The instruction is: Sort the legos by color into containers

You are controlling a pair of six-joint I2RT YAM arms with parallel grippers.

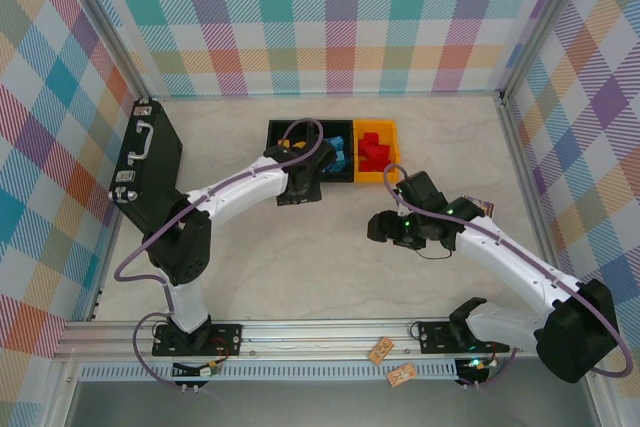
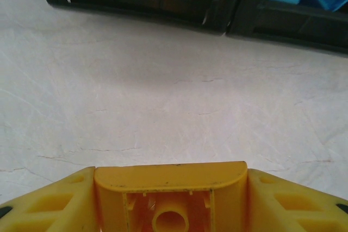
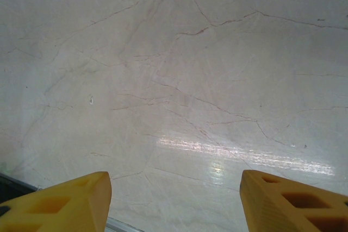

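Within the left hand (image 2: 171, 202) sits a hollow yellow brick (image 2: 169, 176).

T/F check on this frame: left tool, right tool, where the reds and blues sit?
1. The left tool grips a yellow brick. True.
2. The right tool holds a red brick. False: its fingers stand apart over bare table, with nothing between them.
3. The red bricks lie in the orange-yellow bin. True.
4. The blue bricks lie in the briefcase. False: they lie in the middle black bin.
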